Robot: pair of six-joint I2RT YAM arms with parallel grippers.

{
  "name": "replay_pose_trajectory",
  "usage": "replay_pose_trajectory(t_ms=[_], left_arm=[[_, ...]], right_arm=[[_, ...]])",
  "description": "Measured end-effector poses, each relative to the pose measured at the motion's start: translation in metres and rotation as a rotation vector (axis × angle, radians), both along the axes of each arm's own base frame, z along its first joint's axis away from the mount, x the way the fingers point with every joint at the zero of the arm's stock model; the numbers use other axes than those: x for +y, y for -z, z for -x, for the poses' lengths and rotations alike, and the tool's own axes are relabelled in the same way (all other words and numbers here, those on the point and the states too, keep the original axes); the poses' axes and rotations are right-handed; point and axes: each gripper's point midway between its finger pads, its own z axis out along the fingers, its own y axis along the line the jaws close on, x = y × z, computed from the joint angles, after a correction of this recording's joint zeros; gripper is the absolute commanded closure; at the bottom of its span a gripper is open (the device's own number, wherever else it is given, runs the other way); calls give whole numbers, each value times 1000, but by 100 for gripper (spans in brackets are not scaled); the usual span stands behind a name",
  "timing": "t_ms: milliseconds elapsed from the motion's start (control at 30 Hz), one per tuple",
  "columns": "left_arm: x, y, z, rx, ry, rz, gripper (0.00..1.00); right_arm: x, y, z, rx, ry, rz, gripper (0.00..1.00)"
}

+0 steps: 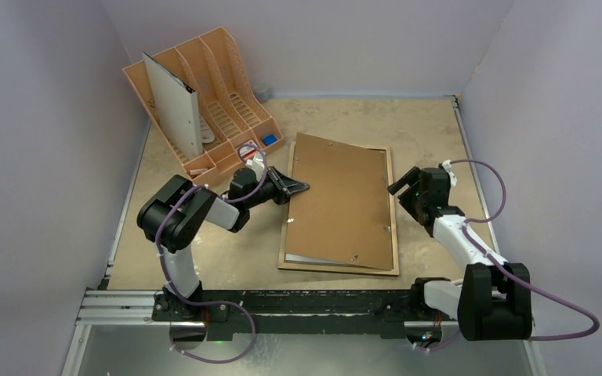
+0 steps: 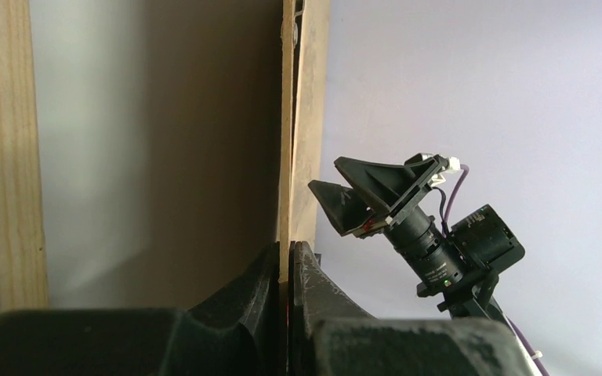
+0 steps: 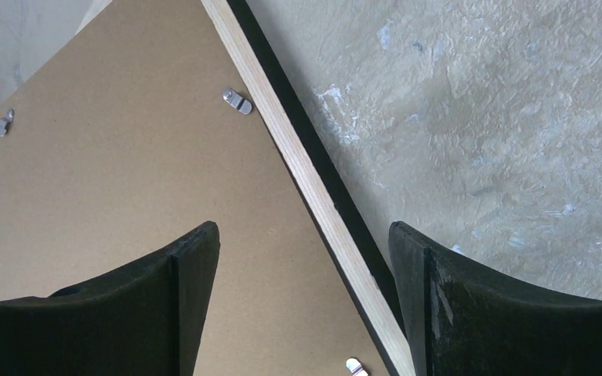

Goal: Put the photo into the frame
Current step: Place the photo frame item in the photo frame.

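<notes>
The frame lies flat on the table, light-wood rim up. The brown backing board with small clips rests skewed on it. My left gripper is shut on the board's left edge and holds that edge slightly raised; the jaws pinch the thin edge. My right gripper is open and empty, hovering over the frame's right rim, fingers either side of it. A large white binder-like thing stands upright in the organiser.
A peach file organiser stands at the back left, with small items in its front tray. Grey walls close in the table on three sides. The black rail with the arm bases runs along the near edge.
</notes>
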Motion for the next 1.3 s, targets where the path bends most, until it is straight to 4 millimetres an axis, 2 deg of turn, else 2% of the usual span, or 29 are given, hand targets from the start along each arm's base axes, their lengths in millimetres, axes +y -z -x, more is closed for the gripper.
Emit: replay_pose_trajectory(t_ms=[300,800,867,1033,1200,1300], left_arm=[[-1,-7,-4,-49,-6,16,100],[-7,2,-2,-70,0,16,100],[-8,4,-1,-66,2,11,94],[-11,11,-3,-41,7,-27,65],[-15,25,-9,9,32,-153,50],[-19,25,-15,19,60,-254,43]], right_arm=[[6,11,5,14,-36,-14,20],[13,22,8,36,-81,-34,20],[15,22,9,35,-88,-41,20],[16,25,11,41,-94,-46,20],[16,25,10,39,-97,-45,20],[16,25,10,38,-98,-43,20]])
